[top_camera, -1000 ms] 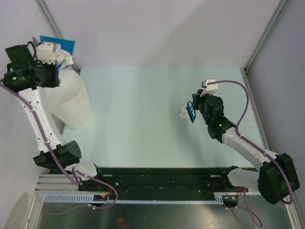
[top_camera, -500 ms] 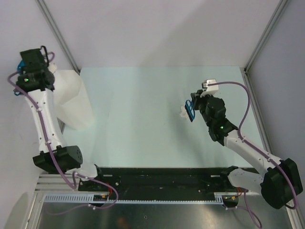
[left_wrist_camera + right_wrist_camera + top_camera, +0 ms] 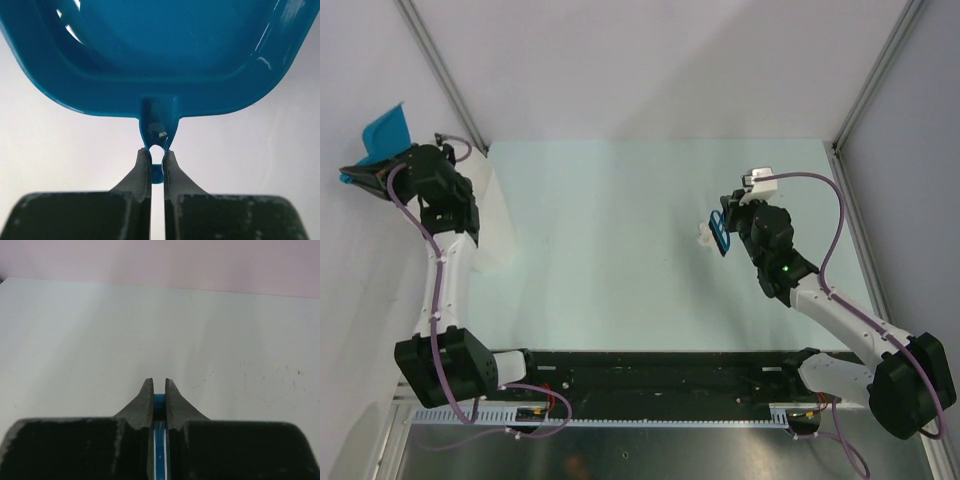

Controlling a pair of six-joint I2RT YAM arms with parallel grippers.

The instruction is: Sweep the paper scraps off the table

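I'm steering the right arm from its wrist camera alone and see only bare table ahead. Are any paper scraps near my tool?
Observer: Yes. One paper scrap lies just left of the blue tool that your right gripper is shut on. I cannot tell if they touch.
Operator: Where is the dustpan?
Observer: The left gripper is shut on the handle of the blue dustpan, holding it up beyond the left edge of the table, past the white bin.
Operator: Anything in the pan?
Observer: In the left wrist view, the part of the pan that shows holds no scraps.
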